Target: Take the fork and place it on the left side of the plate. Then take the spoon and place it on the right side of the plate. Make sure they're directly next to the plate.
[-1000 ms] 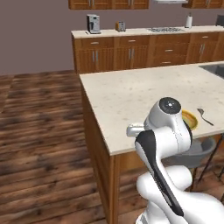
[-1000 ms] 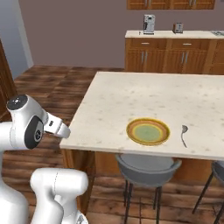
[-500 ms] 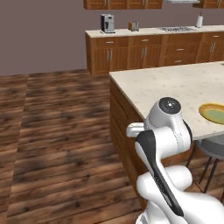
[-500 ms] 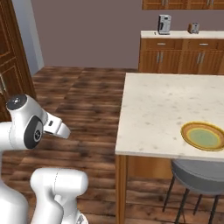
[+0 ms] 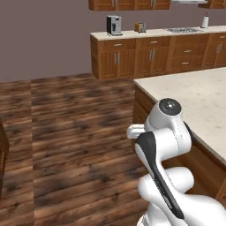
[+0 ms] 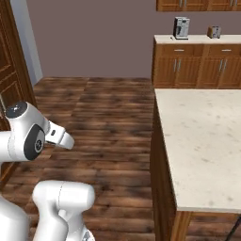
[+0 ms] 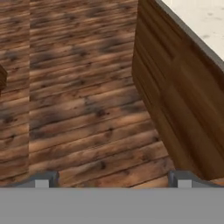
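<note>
My claw (image 7: 113,179) is spread wide and empty, its tips over wooden floor (image 7: 78,109) beside the bench (image 7: 175,92) end.

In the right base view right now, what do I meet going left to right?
Wooden door at the left edge → robot arm → wood floor → kitchen island counter, with the coffee machine and then the toaster on the back counter beyond it.
</note>
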